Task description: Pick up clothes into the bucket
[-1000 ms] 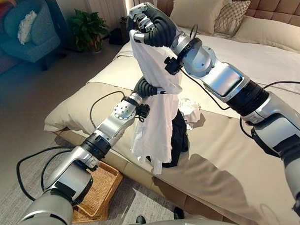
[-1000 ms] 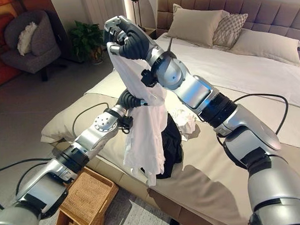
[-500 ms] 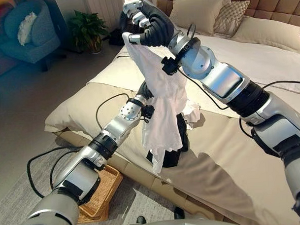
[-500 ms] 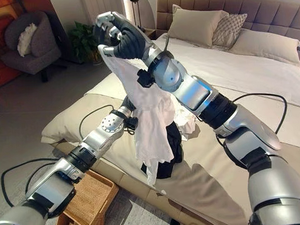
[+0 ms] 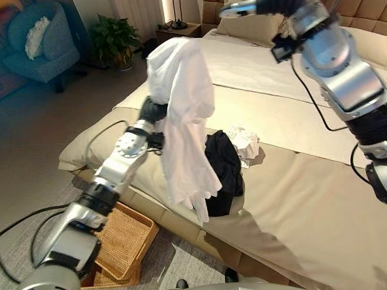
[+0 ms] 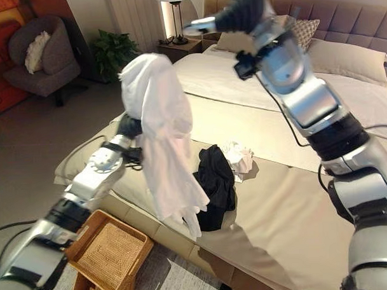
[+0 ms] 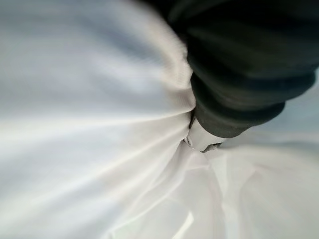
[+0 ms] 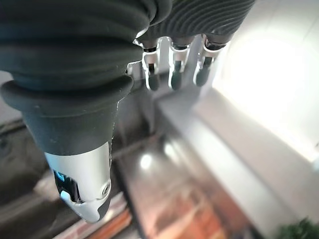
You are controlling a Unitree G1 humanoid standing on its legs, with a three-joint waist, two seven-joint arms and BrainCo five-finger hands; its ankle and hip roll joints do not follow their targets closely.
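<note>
Bed carries most of the work left: a black garment lies slumped near its near edge with a small white crumpled piece touching it at 2 o'clock, neither collected. A white garment drapes over the raised left hand, fingers closed on the cloth; it hangs at 1 o'clock of the wicker bucket on the floor, not yet inside. Right hand sits high at 12 o'clock, fingers relaxed apart, holding nothing.
</note>
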